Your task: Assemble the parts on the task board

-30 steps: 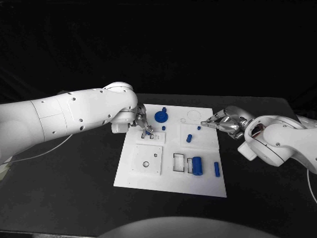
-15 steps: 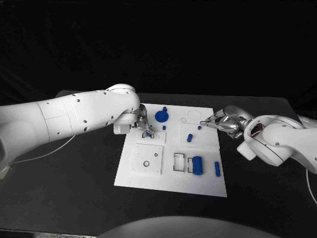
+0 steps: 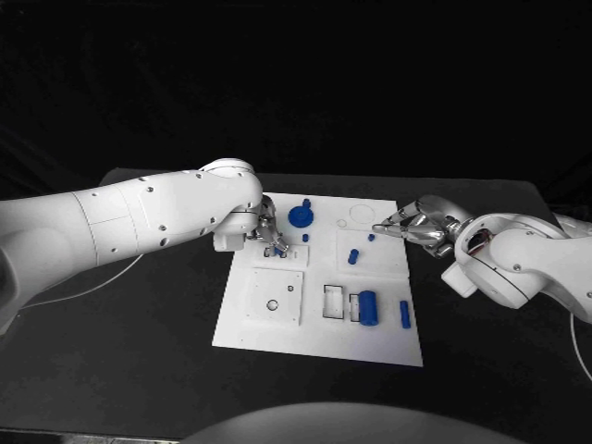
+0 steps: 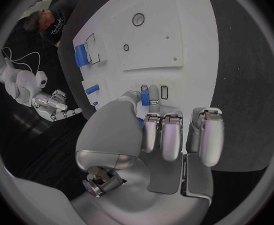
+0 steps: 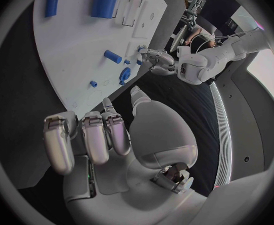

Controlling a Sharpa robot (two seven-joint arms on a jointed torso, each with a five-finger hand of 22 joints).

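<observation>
We record one white task board (image 3: 376, 347) lying in the middle of the black table (image 3: 136, 370). On it we count: a large blue cylinder (image 3: 368, 307) beside a rectangular slot, a slim blue bar (image 3: 404, 314) near the board's right edge, a short blue peg (image 3: 353, 258) mid-board, and a round blue knob (image 3: 301, 218) toward the far end.

Left hand (image 3: 267, 235): over the board's far-left part, near the knob. In the left wrist view we see a small blue part (image 4: 146, 97) pinched between its thumb and a fingertip, just above small slots in the board.

Right hand (image 3: 417, 225): at the board's far-right edge, fingers (image 5: 86, 137) curled loosely and apart; we see nothing held in it.
</observation>
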